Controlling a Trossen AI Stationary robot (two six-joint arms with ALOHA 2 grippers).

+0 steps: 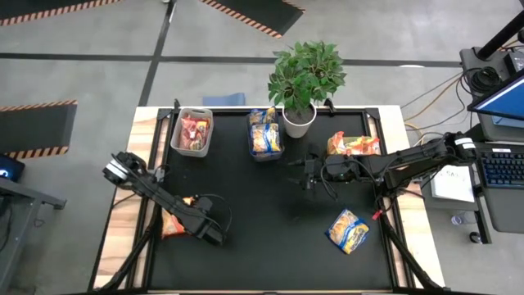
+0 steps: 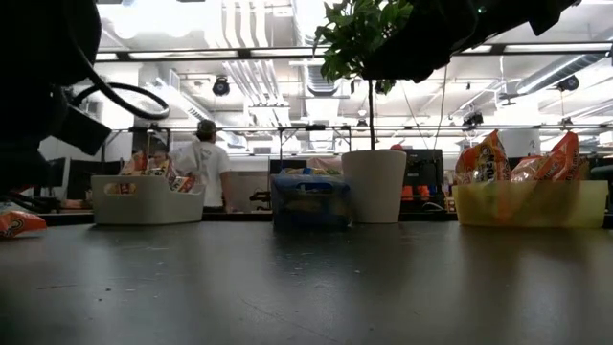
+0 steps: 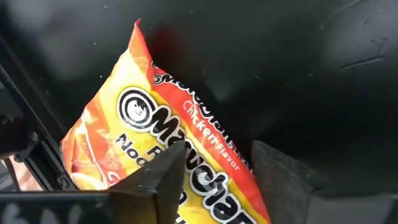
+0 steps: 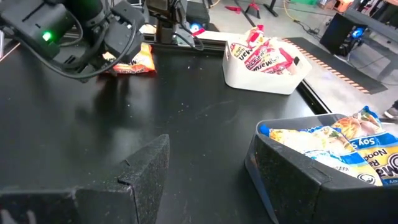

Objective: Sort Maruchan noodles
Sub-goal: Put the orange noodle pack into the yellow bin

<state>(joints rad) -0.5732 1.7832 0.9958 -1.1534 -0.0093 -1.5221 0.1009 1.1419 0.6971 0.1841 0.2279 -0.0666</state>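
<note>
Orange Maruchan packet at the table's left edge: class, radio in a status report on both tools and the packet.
Left tool open over orange Chicken packet, jaws straddling it. Right tool open, empty, mid-table. Blue packet loose on mat. Nothing in the way.

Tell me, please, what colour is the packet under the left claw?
The noodle packet is orange and yellow with a red band; the left wrist view shows it best.

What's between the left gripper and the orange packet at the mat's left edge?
Nothing visible. The left gripper is open right over the orange packet, one finger across its print and the other beside it. Bare black mat around them.
</note>
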